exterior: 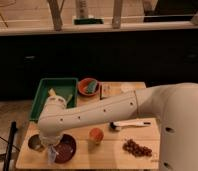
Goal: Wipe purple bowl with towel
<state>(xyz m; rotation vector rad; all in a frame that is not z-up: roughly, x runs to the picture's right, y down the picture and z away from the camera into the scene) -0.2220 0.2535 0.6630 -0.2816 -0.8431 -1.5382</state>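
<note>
At lower left, the tool (54,149) is at the left rim of the purple bowl (68,150), with the towel (51,156) just below it. The bowl's centre lies to the right. I cannot tell its grip.

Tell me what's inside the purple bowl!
The gripper hangs at the left edge of the purple bowl, with the pale towel beneath it. The bowl's right side looks bare; the arm covers the rest.

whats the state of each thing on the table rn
metal cup: upright
purple bowl: upright, right of metal cup
gripper: low at purple bowl's left rim
towel: bunched under gripper
orange-red bowl: upright, something green inside
brush: lying flat
green tray: flat, pale item inside
</note>
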